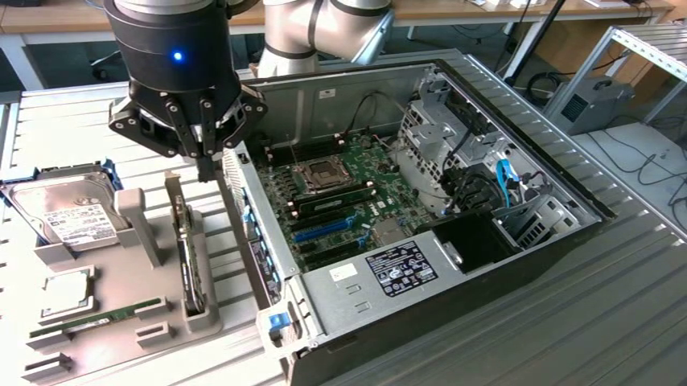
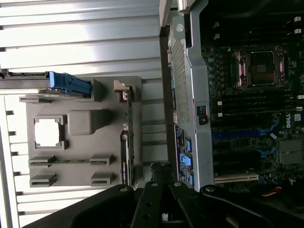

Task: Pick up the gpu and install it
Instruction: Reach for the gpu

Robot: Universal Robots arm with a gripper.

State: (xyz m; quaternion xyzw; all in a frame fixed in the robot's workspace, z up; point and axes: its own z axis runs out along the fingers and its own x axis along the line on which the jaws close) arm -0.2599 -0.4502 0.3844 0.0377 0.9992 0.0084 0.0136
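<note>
Nearby, end effector [image 1: 204,167] between upright gpu [image 1: 191,269] and case [image 1: 451,330]

The gpu [image 1: 191,269] stands edge-on in the grey tray [image 1: 124,277]; faces not visible, lower edge hidden in its slot. The arm [image 1: 177,48] is cut off at the exterior view's top edge. The computer case [image 1: 536,249]: near corner cut off below; label print illegible.

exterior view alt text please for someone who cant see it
The robot arm's pincer hangs close to the gpu, which stands on edge in a grey tray beside an open computer case. The tray also holds a hard drive, a processor chip and a memory stick.
</note>
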